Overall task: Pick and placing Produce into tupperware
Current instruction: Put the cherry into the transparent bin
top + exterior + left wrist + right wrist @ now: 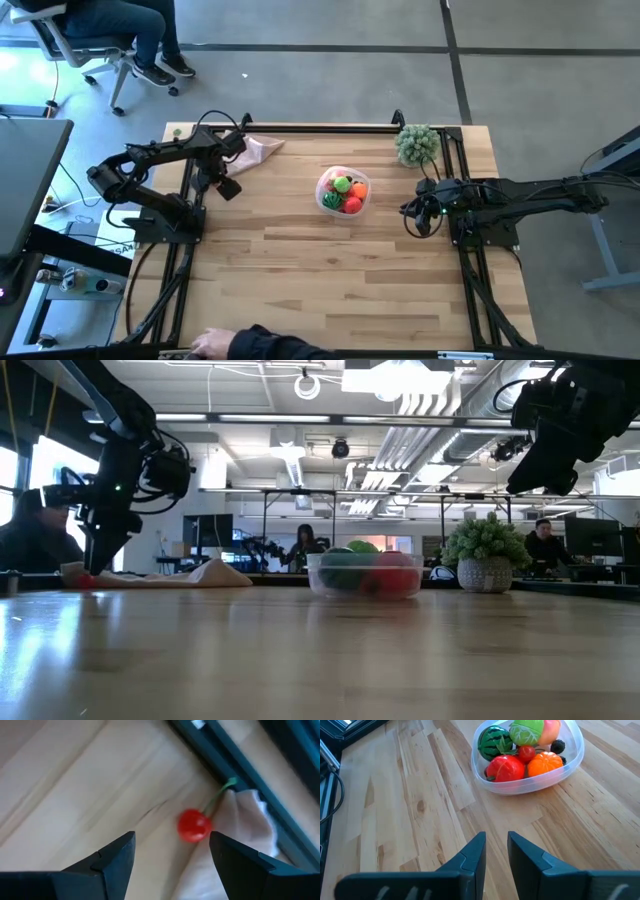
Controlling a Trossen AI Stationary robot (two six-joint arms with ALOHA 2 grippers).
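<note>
A small red cherry (194,826) with a green stem lies on the wooden table at the far left, against the edge of a beige cloth (235,845). My left gripper (172,851) hangs just above it, pointing down and open; the cherry shows ahead of the gap, and the fingers touch nothing. The low view shows this gripper (98,565) right over the cherry (88,581). The clear tupperware (322,185) stands mid-table, holding a striped green ball (495,741), red pieces (505,767), an orange ball (545,764) and dark berries. My right gripper (496,851) waits at the right, raised, its fingers a narrow gap apart.
A bushy pale-green plant in a pot (418,145) stands at the far right corner. Dark frame rails (300,128) run along the table's far edge and sides. A person's hand and sleeve (235,345) reach the near edge. Bare wood lies between the tupperware and the near edge.
</note>
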